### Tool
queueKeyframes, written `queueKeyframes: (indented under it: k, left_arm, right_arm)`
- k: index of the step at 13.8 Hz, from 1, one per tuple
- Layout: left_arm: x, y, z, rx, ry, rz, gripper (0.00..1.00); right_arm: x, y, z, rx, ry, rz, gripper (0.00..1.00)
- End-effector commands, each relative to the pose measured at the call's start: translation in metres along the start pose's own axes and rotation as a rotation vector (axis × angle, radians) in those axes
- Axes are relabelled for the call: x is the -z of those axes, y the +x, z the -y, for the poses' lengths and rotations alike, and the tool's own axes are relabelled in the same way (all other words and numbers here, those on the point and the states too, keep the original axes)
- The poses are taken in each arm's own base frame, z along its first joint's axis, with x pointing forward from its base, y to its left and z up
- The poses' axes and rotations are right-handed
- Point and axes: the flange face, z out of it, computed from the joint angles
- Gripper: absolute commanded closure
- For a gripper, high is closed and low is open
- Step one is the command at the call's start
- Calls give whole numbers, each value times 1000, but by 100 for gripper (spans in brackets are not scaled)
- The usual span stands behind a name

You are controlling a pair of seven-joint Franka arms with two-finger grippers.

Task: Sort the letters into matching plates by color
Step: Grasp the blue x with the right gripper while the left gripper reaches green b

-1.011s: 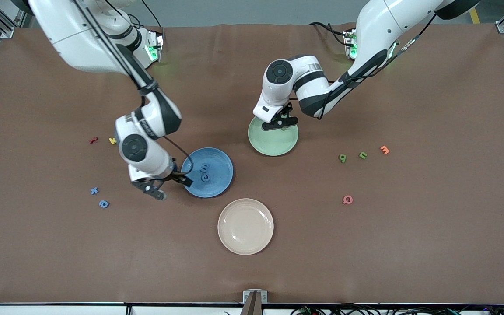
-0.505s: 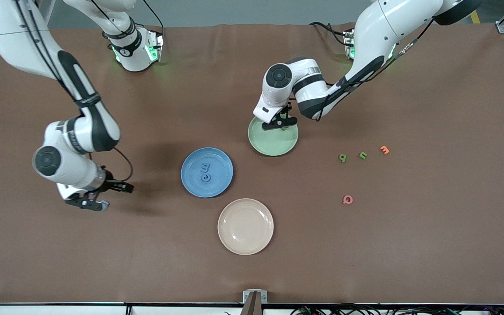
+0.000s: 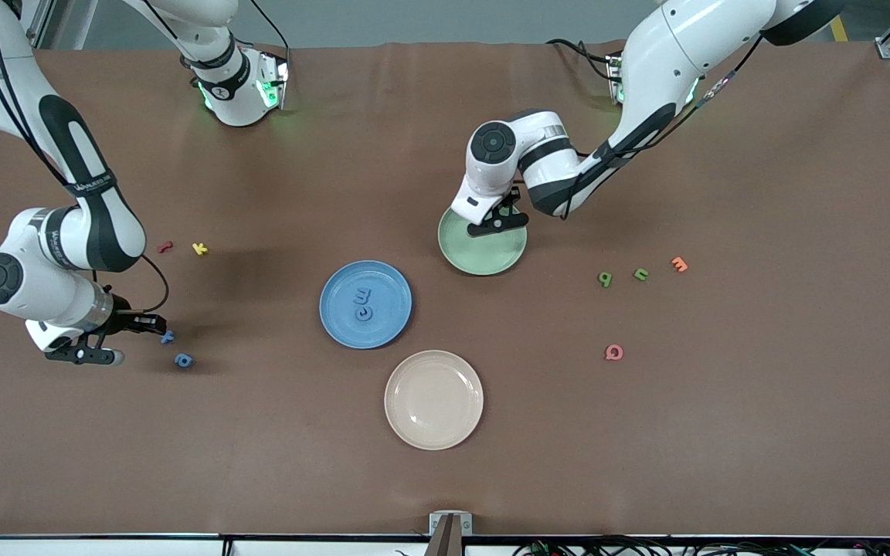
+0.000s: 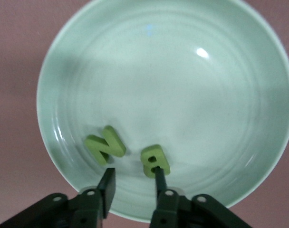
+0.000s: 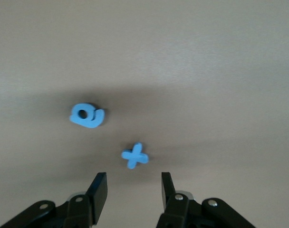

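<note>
My right gripper (image 3: 130, 340) is open and empty, low over the table beside two blue letters. These are an x (image 3: 168, 337) and a round letter (image 3: 183, 360). In the right wrist view the x (image 5: 134, 156) lies just ahead of the open gripper (image 5: 132, 186), with the round letter (image 5: 87, 115) beside it. The blue plate (image 3: 387, 282) holds two blue letters (image 3: 364, 303). My left gripper (image 3: 499, 220) is open over the edge of the mint green plate (image 3: 491, 259). In the left wrist view the plate (image 4: 192, 95) holds a green N (image 4: 105, 147) and a green B (image 4: 154, 160), and one fingertip (image 4: 159, 176) overlaps the B. Two green letters (image 3: 605, 279) (image 3: 640, 273) lie on the table toward the left arm's end.
A cream plate (image 3: 433, 399) sits nearer the front camera than the blue plate. An orange letter (image 3: 678, 264) and a pink letter (image 3: 613, 352) lie near the loose green ones. A red letter (image 3: 164, 247) and a yellow letter (image 3: 198, 248) lie farther from the camera than the blue x.
My right arm has swung away from the blue plate toward its own end of the table, and its gripper is now beside the two loose blue letters. My left gripper has barely moved.
</note>
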Motion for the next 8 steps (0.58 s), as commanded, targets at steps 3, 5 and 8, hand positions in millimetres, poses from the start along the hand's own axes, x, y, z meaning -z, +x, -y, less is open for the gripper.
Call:
queueKeyframes:
  k: [3, 5, 8]
  left_arm:
    - [53, 52, 34, -41, -26, -101, 8]
    - [59, 74, 61, -81, -30, -86, 6]
    - [56, 91, 101, -128, -7, -84, 6]
  right_arm:
    - [-33, -13, 5, 22, 14, -29, 46]
    - [-38, -11, 6, 23, 19, -39, 46]
    - [-41, -7, 7, 28, 20, -46, 46]
